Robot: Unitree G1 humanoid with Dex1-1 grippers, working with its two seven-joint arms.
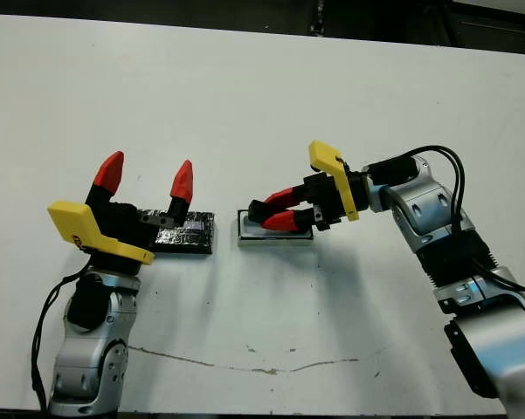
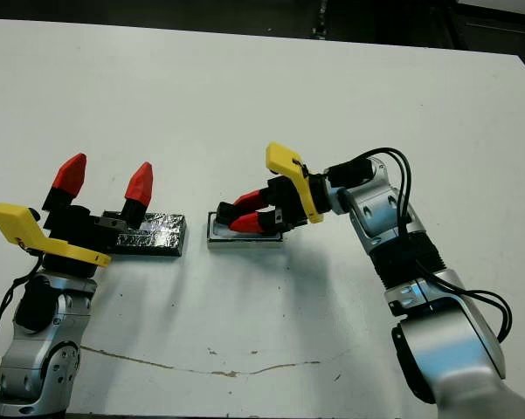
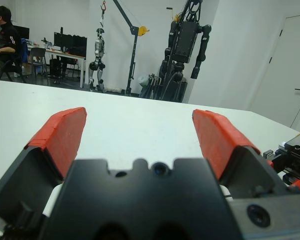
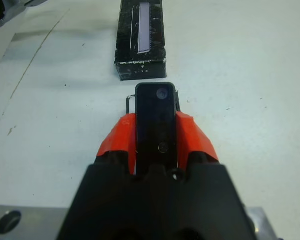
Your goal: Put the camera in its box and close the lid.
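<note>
Camera [image 4: 155, 120] pinched in right tool [image 1: 278, 214], low over box [image 1: 274, 236]. Level it, seat it square, then release. Left tool [image 1: 145, 182] wide apart by lid [image 1: 185, 231].

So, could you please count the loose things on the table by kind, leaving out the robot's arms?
Camera: 1
Box: 1
Lid: 1
Total: 3
</note>
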